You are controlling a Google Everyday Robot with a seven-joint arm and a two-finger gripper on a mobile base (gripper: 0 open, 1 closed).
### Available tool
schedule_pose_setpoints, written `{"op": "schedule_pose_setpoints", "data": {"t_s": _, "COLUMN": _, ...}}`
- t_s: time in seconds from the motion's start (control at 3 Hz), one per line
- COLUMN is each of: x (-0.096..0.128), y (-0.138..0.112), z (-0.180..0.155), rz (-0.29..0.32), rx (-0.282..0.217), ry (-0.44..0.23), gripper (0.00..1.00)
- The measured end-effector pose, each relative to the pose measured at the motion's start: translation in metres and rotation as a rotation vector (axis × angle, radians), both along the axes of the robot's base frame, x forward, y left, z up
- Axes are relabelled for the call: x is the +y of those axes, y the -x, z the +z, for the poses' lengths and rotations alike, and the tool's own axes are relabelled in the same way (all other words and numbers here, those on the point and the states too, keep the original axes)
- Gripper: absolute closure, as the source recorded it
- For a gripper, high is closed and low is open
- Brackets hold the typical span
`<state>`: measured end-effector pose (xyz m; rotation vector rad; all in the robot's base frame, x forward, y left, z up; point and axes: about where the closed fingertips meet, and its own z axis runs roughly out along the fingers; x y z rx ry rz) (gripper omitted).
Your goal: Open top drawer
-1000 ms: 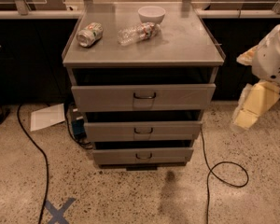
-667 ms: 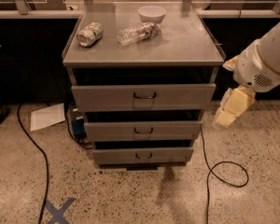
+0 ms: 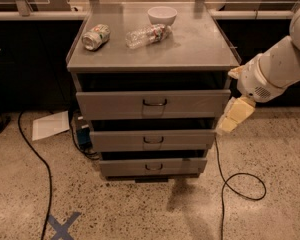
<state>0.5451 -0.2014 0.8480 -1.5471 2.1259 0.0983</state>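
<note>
Fig., L to R as seen: a sheet of paper (image 3: 50, 125) and a dark cable (image 3: 32, 154) are lying on the speckled floor (image 3: 140, 209) at L, w/ a blue tape cross (image 3: 62, 226) near the btm edge. The table (image 3: 200, 46) is carrying a crushed can (image 3: 95, 37), a clear bottle (image 3: 147, 35) on its side and a white bowl (image 3: 162, 15) toward the back. Below it the top drawer (image 3: 115, 105) is sitting uppermost of three, tallest front, long axis running across the view, its wire handle (image 3: 154, 103) at ctr. The mid drawer (image 3: 115, 141) and btm drawer (image 3: 120, 167) are sitting beneath.

The gripper (image 3: 235, 116) is hanging just beside the R end of the top drawer's front, near its lower corner, pointing down and L. The handle is lying to its L, well apart and slightly higher, so the coming move is prob. calling for travel along the front, then a pull toward the viewer.

Gripper apart or together: cannot tell. The arm (image 3: 275, 69) is being cut off by the R edge. Drawer interiors are showing only as dark gaps. Gripper-to-front contact is not readable
</note>
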Motion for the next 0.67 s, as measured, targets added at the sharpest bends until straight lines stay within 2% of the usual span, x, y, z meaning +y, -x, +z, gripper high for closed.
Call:
{"op": "schedule_pose_setpoints", "data": {"t_s": 0.33, "x": 0.0, "y": -0.024, "z": -0.014, "rz": -0.025, "rx": -0.015, "ry": -0.012, "gripper": 0.0}}
{"op": "schedule_pose_setpoints", "data": {"t_s": 0.67, "x": 0.007, "y": -0.062, "z": -0.021, "rz": -0.029, "rx": -0.057, "ry": -0.042, "gripper": 0.0}}
